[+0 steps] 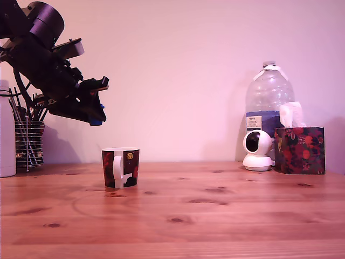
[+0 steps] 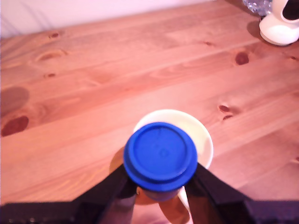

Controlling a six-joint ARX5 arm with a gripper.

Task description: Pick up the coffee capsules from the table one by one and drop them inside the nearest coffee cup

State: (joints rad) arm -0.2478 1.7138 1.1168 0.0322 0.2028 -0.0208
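My gripper [image 1: 97, 120] hangs high above the pine table [image 1: 215, 216], at the exterior view's left, shut on a bright-blue coffee capsule [image 2: 160, 156]. In the exterior view only a small blue bit of that capsule [image 1: 96, 122] shows at the fingertips. The coffee cup [image 1: 121, 167], dark with red flowers and a white handle, stands on the table below and slightly to the right of the gripper. In the wrist view the capsule's round blue face covers much of the cup's white rim [image 2: 201, 135], with black fingers [image 2: 212, 184] on either side of the capsule.
A wire holder with black utensils [image 1: 27, 137] and a white container [image 1: 6, 140] stand at the far left. At the back right are a white round camera [image 1: 257, 150], a large water bottle [image 1: 268, 102] and a floral tissue box [image 1: 299, 148].
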